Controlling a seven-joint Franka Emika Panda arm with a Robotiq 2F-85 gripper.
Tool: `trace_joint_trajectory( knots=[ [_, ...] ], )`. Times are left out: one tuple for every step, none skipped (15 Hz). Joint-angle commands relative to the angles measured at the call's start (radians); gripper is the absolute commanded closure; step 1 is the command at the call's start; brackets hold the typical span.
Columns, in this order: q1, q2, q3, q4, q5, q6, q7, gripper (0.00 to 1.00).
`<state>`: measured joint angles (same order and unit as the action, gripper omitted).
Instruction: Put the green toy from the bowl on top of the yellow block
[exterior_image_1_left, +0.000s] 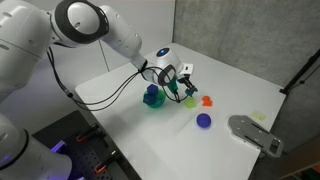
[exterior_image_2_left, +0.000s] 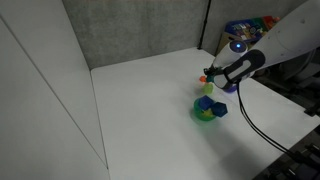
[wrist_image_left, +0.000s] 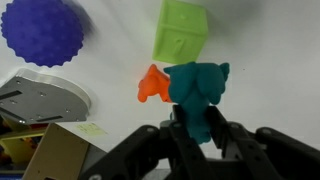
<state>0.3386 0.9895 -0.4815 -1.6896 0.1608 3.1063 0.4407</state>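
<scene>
In the wrist view my gripper (wrist_image_left: 198, 125) is opening around the dark teal-green toy (wrist_image_left: 197, 85), which is still off the table. The yellow-green block (wrist_image_left: 182, 30) lies just beyond the toy, and the orange piece (wrist_image_left: 151, 86) lies beside it. In both exterior views the gripper (exterior_image_1_left: 183, 82) (exterior_image_2_left: 214, 78) hangs above the yellow block (exterior_image_1_left: 190, 101) (exterior_image_2_left: 208, 89), to one side of the teal bowl (exterior_image_1_left: 153, 103) (exterior_image_2_left: 203, 112). The bowl still holds blue blocks.
A purple spiky ball (wrist_image_left: 42, 30) (exterior_image_1_left: 204, 120) lies near the blocks. The orange piece (exterior_image_1_left: 207, 100) sits next to the yellow block. A grey flat device (exterior_image_1_left: 255, 133) (wrist_image_left: 45, 100) lies at the table's edge. A black cable trails from the wrist.
</scene>
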Motion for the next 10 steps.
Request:
trace_joint_trajectory(
  knots=[
    [0.012,0.02,-0.02,0.042,0.032,-0.002,0.029,0.42],
    [0.011,0.012,-0.015,0.038,0.034,0.004,0.027,0.33],
    [0.01,0.0,-0.007,0.03,0.035,0.012,0.021,0.25],
    [0.006,-0.012,0.003,0.022,0.036,0.018,0.015,0.18],
    [0.001,-0.028,0.017,0.01,0.035,0.026,0.003,0.09],
    [-0.002,-0.044,0.031,-0.002,0.034,0.033,-0.007,0.03],
    [-0.005,-0.057,0.042,-0.01,0.032,0.033,-0.016,0.0],
    [-0.005,-0.071,0.053,-0.02,0.03,0.033,-0.022,0.0],
    [-0.016,-0.096,0.079,-0.034,0.022,0.019,-0.039,0.0],
    [-0.02,-0.113,0.096,-0.045,0.018,0.015,-0.049,0.0]
  ],
)
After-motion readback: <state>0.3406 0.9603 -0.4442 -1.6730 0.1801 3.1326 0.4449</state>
